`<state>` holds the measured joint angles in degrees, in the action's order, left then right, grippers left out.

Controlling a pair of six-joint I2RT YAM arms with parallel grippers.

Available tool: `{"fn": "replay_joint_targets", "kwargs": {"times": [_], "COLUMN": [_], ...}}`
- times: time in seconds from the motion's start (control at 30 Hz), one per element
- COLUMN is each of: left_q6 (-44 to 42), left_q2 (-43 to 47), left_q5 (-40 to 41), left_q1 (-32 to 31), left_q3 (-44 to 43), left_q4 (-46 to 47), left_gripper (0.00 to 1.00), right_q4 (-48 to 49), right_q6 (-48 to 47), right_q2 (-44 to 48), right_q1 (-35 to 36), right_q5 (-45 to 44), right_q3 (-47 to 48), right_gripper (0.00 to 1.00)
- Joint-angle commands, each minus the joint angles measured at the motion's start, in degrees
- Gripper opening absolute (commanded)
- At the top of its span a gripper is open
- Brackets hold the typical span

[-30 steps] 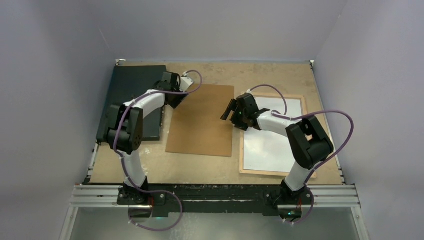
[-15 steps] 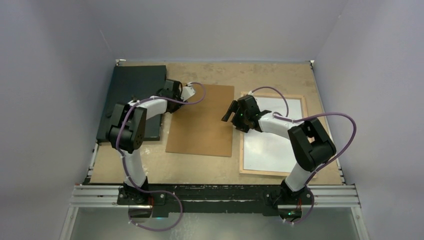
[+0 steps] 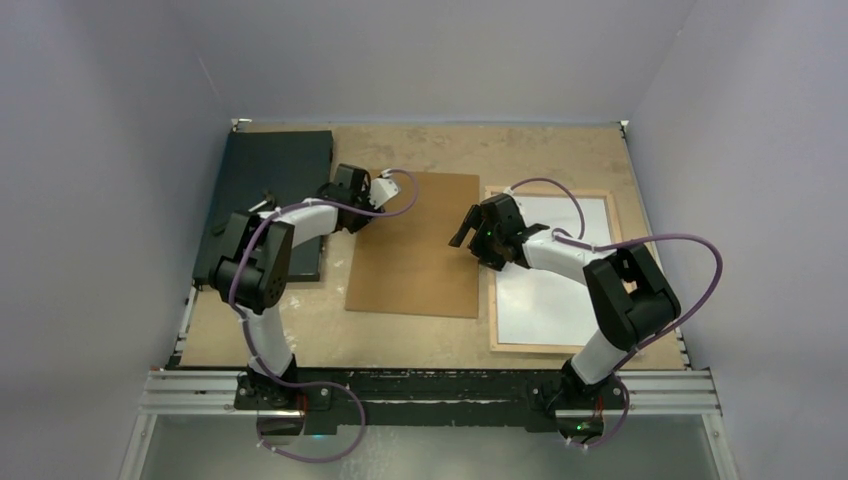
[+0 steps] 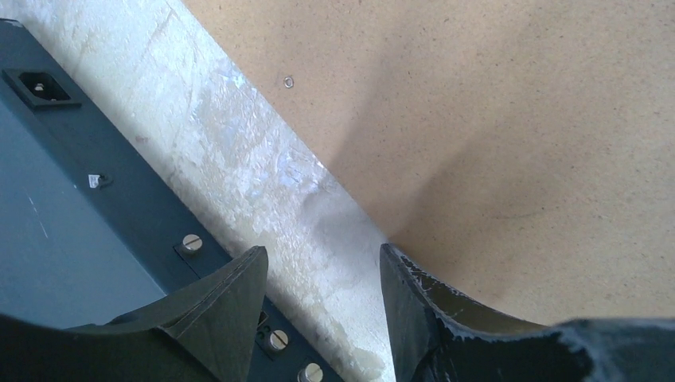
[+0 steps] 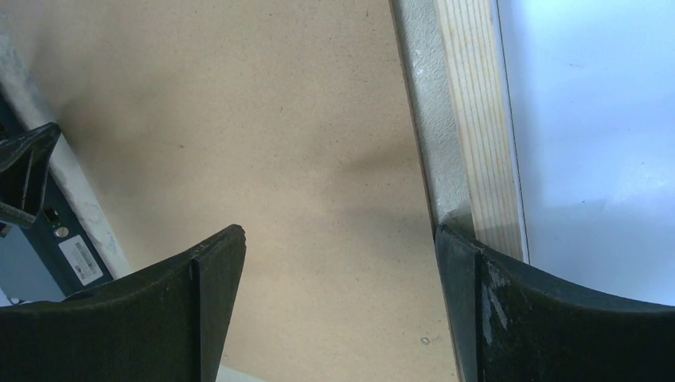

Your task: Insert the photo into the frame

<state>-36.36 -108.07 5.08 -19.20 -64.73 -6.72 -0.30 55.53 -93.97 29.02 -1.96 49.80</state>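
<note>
Elbows bent, both reaching inward: left arm (image 3: pixel 300 212), jaws part-open at the brown panel's (image 3: pixel 415 255) left edge; right arm (image 3: pixel 560 258), jaws wide and empty beside the frame (image 3: pixel 494 300), the photo (image 3: pixel 555 290) not yet inside it.

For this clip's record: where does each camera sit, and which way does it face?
Top external: above and behind the robot, looking down at the table; left arm and right arm show.
Left wrist: looking down at the brown panel beside the black board; left gripper open below.
Right wrist: looking down at the brown panel and the frame's edge beside it; right gripper open below.
Both wrist views share the brown panel.
</note>
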Motion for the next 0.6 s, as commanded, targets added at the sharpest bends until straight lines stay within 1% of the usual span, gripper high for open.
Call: {"fn": "replay_joint_targets", "kwargs": {"times": [0.0,0.1,0.27,0.37,0.47,0.57], "left_q6": [3.8,4.8,7.3,9.0,9.7,10.1], "left_q2": [0.2,-0.2,-0.5,-1.0,-1.4,-1.5], "left_q5": [-7.5,-8.2,-10.9,-12.9,-13.5,-14.0], "left_q1": [-1.3,-1.3,-1.3,-1.5,-2.1,-3.1], "left_q3": [3.9,4.7,5.8,6.1,6.6,7.0], "left_q4": [-4.7,-4.2,-3.3,-3.3,-3.2,-3.2], "left_gripper": [0.53,0.53,0.52,0.51,0.51,0.51], "right_q4": [1.1,3.1,5.0,5.6,6.3,5.7], "right_q6": [-0.4,0.3,1.7,3.6,5.3,6.8], "right_q2": [-0.9,-0.5,4.9,7.3,9.3,11.7], "right_q1": [0.2,0.3,0.3,0.3,0.2,0.0], "right_q5": [1.0,6.3,13.4,17.7,18.4,17.3], "right_q3": [-0.7,1.9,7.0,7.4,5.8,3.0], "right_gripper": [0.91,0.90,0.90,0.89,0.89,0.88]}}
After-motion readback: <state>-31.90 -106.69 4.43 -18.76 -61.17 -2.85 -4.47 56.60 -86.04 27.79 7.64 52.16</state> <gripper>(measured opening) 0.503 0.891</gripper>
